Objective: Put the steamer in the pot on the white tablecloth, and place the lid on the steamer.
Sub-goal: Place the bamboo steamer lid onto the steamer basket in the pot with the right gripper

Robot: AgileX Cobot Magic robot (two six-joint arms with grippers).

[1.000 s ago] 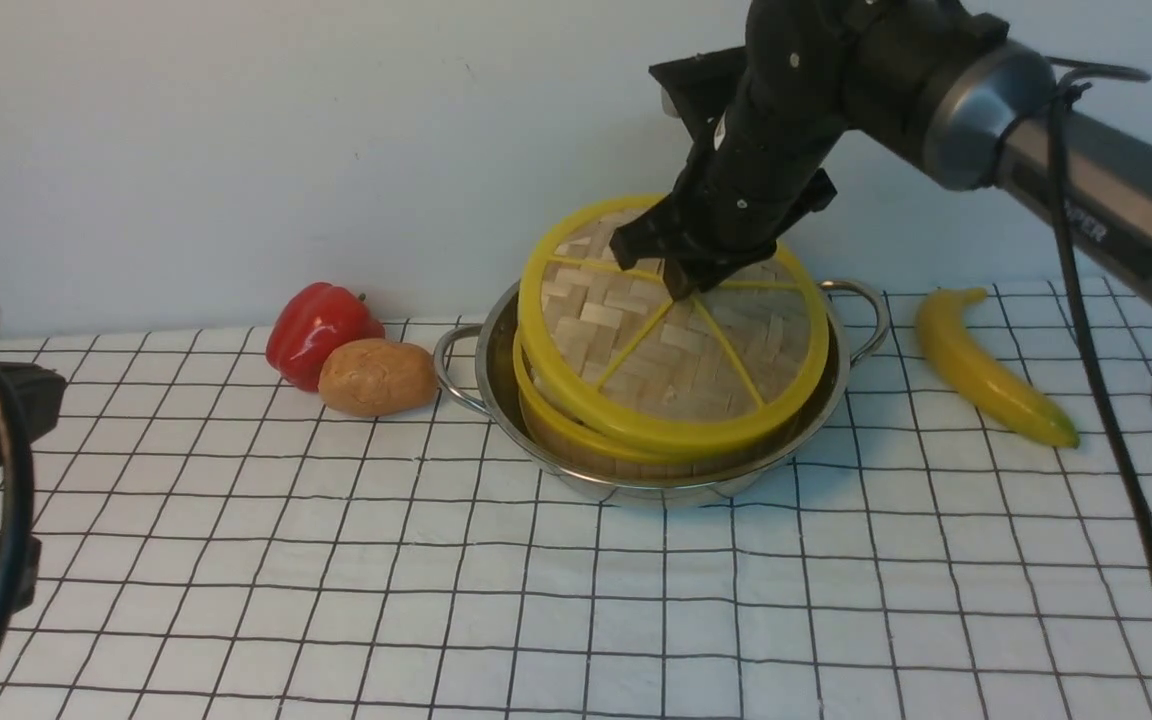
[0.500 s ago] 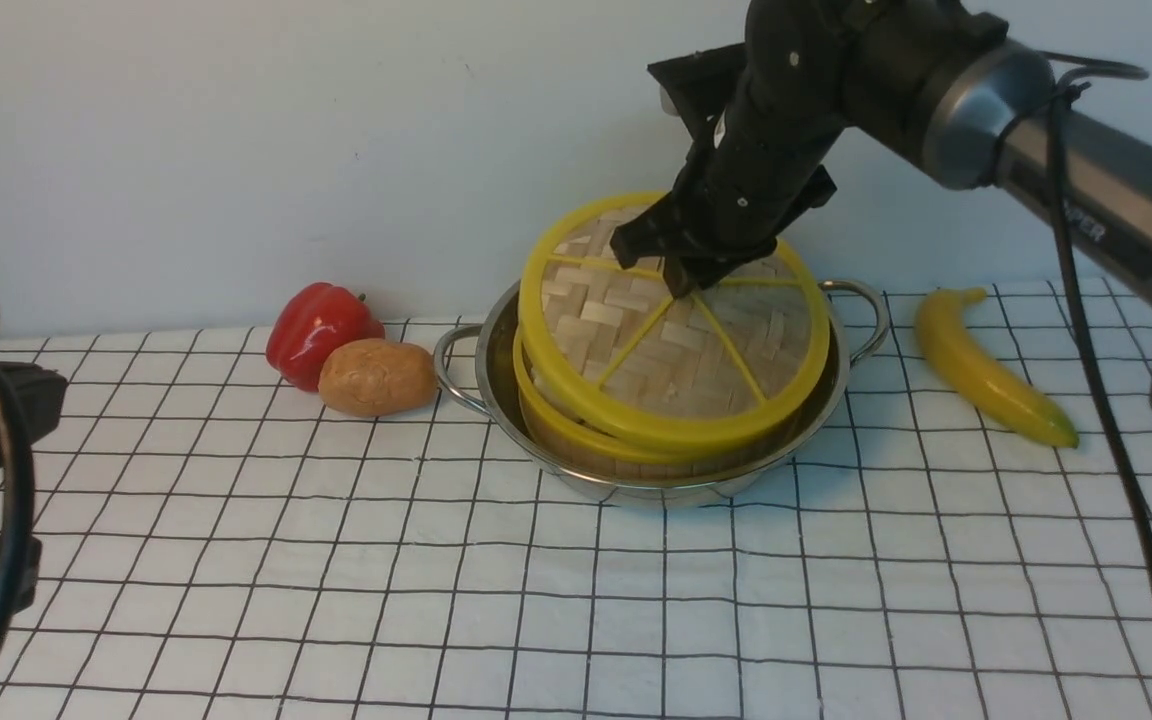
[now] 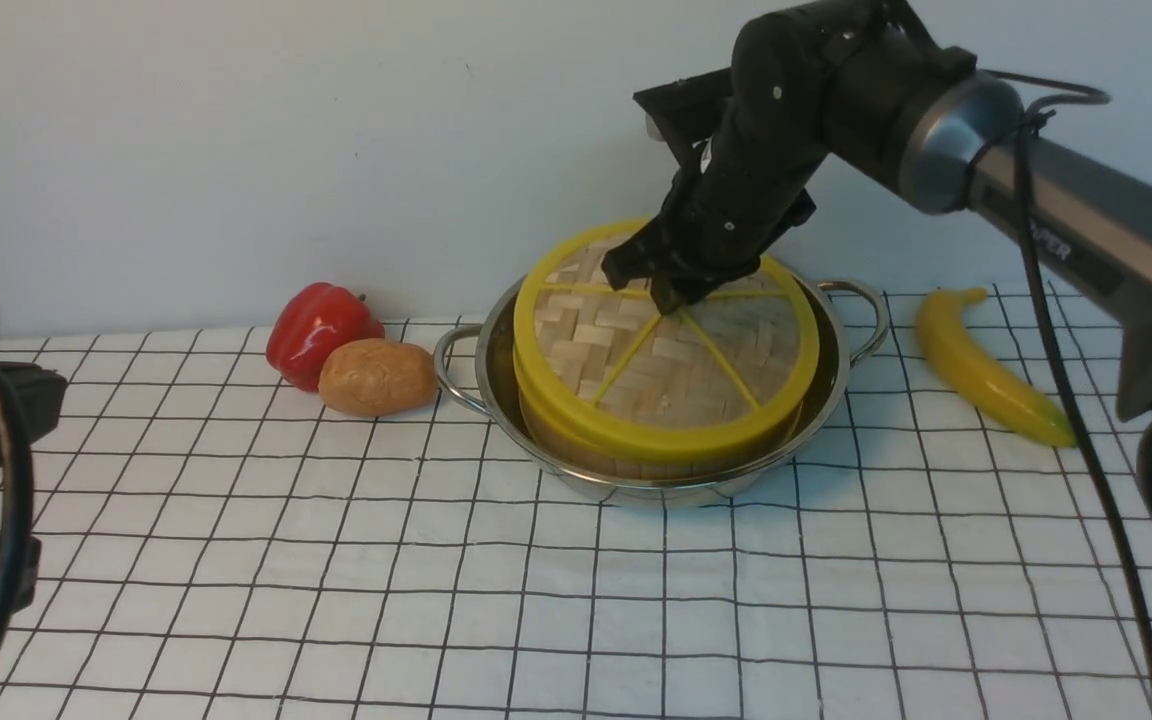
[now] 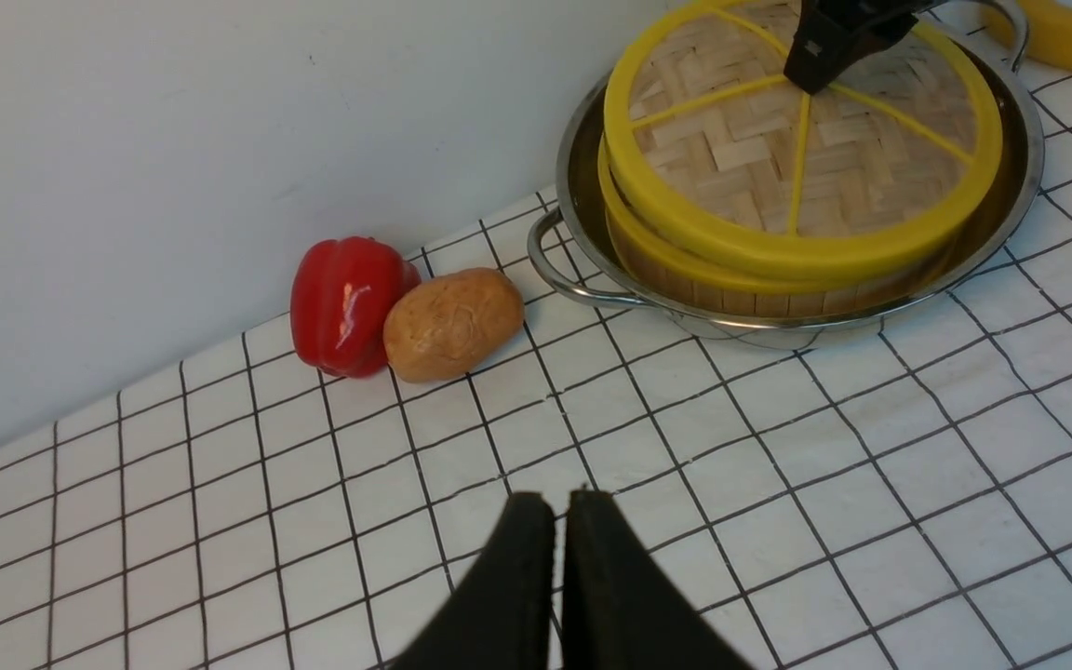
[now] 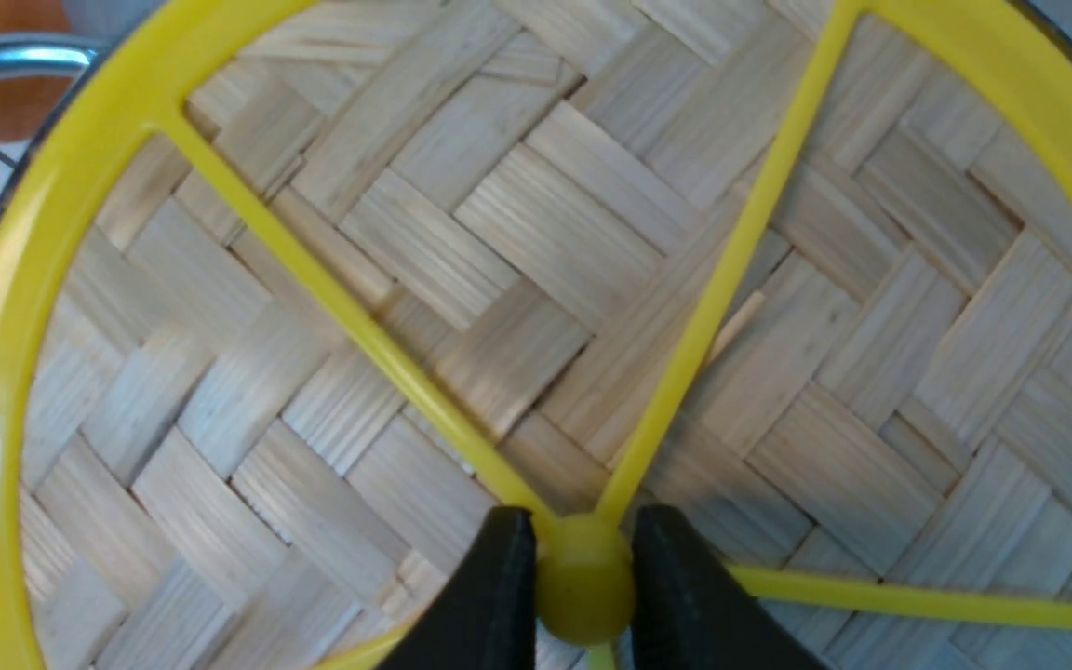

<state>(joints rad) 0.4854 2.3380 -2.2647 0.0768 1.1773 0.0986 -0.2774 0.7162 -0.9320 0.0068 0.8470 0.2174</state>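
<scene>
Right gripper (image 3: 671, 292) is pinching the lid (image 3: 666, 350) by its centre hub, one finger on either side. Lid is resting on the steamer (image 3: 586, 455). Steamer is sitting inside the pot (image 3: 491, 385) on the white tablecloth (image 3: 436, 600). Red pepper (image 3: 321, 330) and potato (image 3: 377, 376) are lying touching at the pot's 9 o'clock, banana (image 3: 986, 380) apart at 3 o'clock. Left gripper (image 4: 559, 507) is hovering above bare cloth toward 8 o'clock, fingers pressed together, holding nothing.

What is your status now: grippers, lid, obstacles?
Right gripper shut on lid hub; left gripper shut, empty. Lid rests on steamer inside pot. Pepper, potato, banana beside pot, not blocking.
</scene>
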